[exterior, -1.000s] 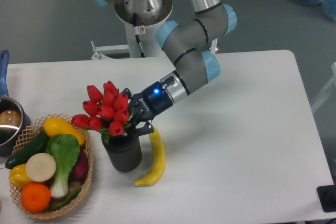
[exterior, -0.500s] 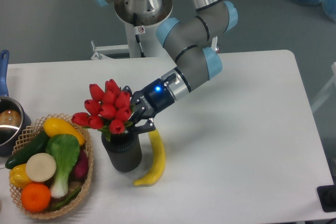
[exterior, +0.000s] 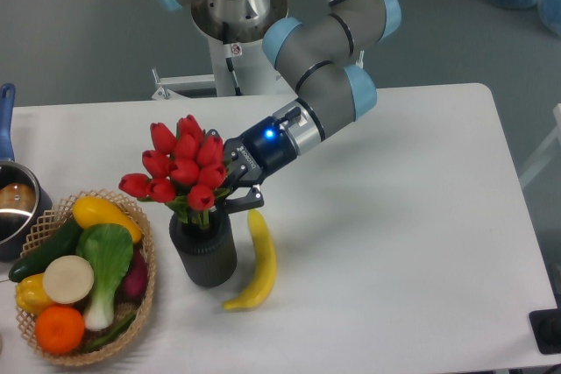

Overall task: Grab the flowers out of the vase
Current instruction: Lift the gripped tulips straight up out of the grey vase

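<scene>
The flowers (exterior: 178, 166), a bunch of red tulip buds with green leaves, stand up out of the vase (exterior: 204, 252), a short dark ribbed cylinder on the white table. My gripper (exterior: 226, 192) reaches in from the right and is shut on the bunch just under the buds. The buds sit a little above the vase's rim, and the stems below the leaves are hidden inside the vase.
A yellow banana (exterior: 256, 262) lies right beside the vase on its right. A woven basket (exterior: 145, 291) of vegetables and fruit stands close on the left. A pot (exterior: 13, 208) with a blue handle is at the left edge.
The gripper and the arm have risen a little, and the flowers have come up with them, so the buds now sit higher above the vase.
</scene>
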Controlling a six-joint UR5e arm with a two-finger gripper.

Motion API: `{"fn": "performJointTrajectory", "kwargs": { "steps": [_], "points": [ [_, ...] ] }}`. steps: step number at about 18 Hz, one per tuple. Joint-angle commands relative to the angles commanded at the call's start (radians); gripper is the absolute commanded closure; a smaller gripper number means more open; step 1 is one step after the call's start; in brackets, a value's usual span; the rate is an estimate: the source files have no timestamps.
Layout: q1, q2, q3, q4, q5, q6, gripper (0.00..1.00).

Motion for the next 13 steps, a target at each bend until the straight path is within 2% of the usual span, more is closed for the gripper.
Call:
{"fn": "performJointTrajectory", "kwargs": {
  "steps": [5, 8, 13],
  "points": [
    [-0.005, 0.017, 0.037, -0.002, -0.020, -0.063, 0.55],
    [-0.006, 0.024, 0.074, -0.002, -0.020, -0.150, 0.55],
    [-0.006, 0.055, 0.081, -0.002, -0.038, -0.174, 0.55]
  ]
}}
